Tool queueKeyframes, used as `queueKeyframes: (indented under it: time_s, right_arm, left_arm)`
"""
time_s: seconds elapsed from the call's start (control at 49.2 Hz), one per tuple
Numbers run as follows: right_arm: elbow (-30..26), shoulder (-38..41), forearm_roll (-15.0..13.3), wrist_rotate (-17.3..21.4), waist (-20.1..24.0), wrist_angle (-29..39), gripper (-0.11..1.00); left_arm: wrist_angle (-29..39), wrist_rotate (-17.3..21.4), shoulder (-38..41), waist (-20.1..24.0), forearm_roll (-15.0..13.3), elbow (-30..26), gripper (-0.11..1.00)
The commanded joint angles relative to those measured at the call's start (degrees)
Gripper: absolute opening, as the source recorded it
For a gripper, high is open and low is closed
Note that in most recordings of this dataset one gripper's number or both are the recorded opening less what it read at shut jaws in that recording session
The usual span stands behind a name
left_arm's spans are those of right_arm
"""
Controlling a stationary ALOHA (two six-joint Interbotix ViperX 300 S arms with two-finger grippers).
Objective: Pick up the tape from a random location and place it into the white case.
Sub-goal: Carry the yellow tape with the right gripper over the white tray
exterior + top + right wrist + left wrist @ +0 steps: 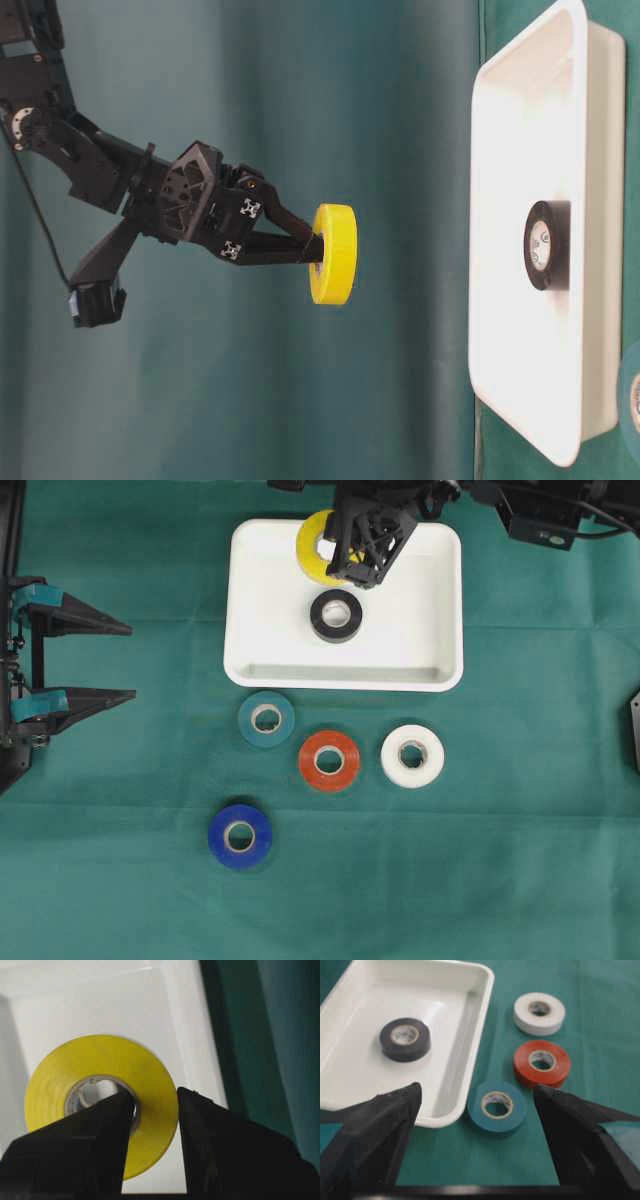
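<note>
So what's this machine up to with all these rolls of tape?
The right claw holds a yellow tape roll by its wall, in the air above the white case. A black roll already lies inside. Teal, red, white and blue rolls wait on the cloth. The left claw sits open, idle.
</note>
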Motion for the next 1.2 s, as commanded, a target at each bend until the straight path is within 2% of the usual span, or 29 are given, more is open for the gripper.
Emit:
queueKeyframes:
  time_s: [0.0, 0.142, 0.651, 1.18]
  right_arm:
    - [-0.35, -1.23, -0.09, 0.00, -0.18, -0.62, 0.29]
    - [1.67, -2.46, -0.09, -0.79, -0.53, -0.35, 0.29]
    - [17.40, -13.71, -0.09, -0.35, -3.87, -4.83, 0.29]
    - [18.63, -14.68, -0.09, -0.44, -4.31, -6.50, 0.29]
  left_arm:
    - [-0.18, -0.09, 0.53, -0.09, 0.00, -0.70, 0.91]
    - [-0.18, -0.09, 0.53, -0.09, 0.00, -0.70, 0.91]
    - [-0.26, -0.09, 0.53, -0.09, 0.00, -0.70, 0.91]
    - [-0.44, -0.09, 0.53, -0.09, 0.00, -0.70, 0.91]
